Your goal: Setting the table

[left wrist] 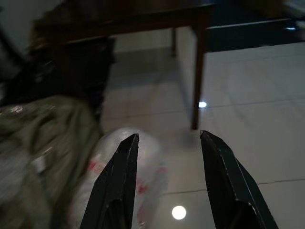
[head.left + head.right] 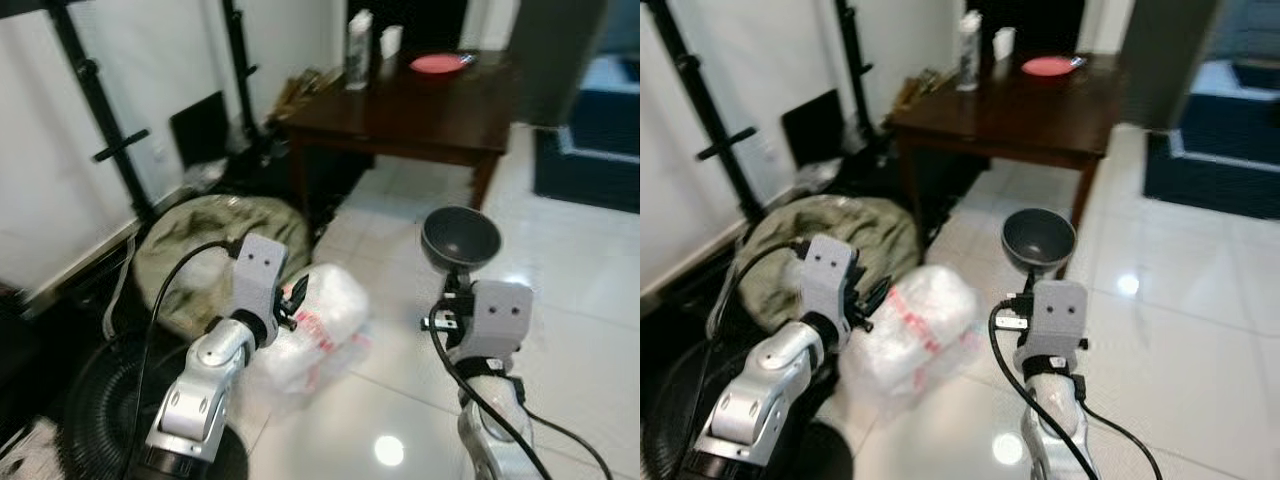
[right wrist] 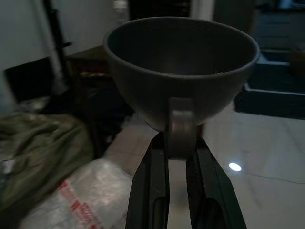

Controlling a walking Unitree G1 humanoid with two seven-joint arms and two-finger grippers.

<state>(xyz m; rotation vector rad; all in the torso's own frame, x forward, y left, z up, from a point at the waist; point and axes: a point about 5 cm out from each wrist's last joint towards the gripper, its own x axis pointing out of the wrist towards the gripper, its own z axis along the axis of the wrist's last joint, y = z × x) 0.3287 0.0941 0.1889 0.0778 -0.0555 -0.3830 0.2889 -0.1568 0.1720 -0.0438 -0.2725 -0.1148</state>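
Bowl [image 3: 181, 71], dark grey: my right pincer [image 3: 180, 143] clamps only its handle; may tip. My left pincer [image 1: 167, 143] gapes, empty.

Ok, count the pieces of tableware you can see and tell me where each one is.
2. A dark bowl is gripped by its handle in the right gripper, carried above the floor. A red plate lies on the far side of the wooden table. More may be hidden.
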